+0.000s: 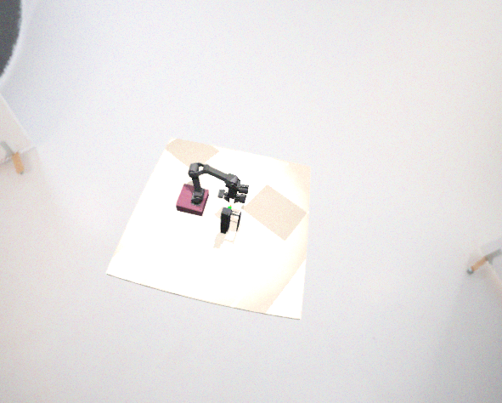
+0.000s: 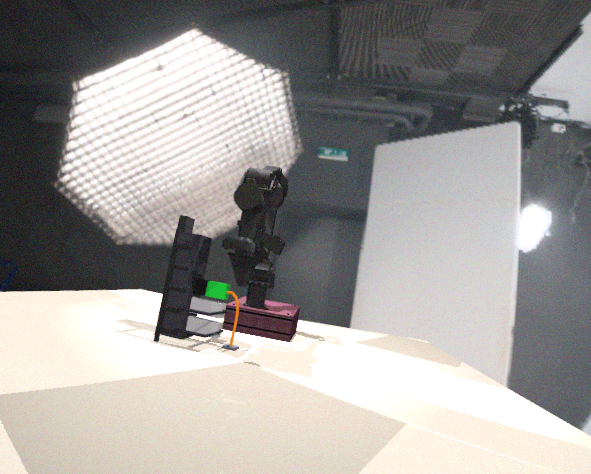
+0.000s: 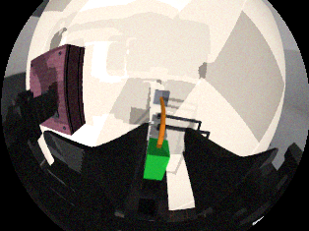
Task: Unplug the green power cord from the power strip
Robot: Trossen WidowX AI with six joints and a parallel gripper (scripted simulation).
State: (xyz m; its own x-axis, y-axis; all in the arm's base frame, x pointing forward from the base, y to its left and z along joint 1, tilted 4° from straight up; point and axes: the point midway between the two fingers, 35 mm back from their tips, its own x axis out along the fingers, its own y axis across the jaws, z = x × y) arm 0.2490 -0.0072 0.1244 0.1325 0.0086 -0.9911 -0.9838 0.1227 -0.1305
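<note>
The green plug (image 1: 229, 207) (image 2: 217, 289) (image 3: 157, 165) sits against the upright black power strip (image 1: 224, 222) (image 2: 176, 289), and no gap shows between them. Its orange cord (image 2: 236, 315) (image 3: 162, 123) curves down to a small grey pad (image 2: 230, 346) (image 3: 161, 96) on the table. My gripper (image 1: 228, 201) (image 3: 167, 130) is partly open and empty, pointing down above the plug. In the wrist view the plug shows in the gap between the fingers, nearer the left finger. Contact with either finger does not show. In the exterior view the fingertips are hard to tell apart.
Grey blocks (image 2: 204, 325) sit below the plug beside the strip. Thin black bars (image 3: 182, 121) stick out near the cord. The maroon base block (image 1: 191, 200) (image 2: 261, 322) (image 3: 74, 88) stands behind the strip in the exterior view. The pale table (image 1: 170, 259) carries everything.
</note>
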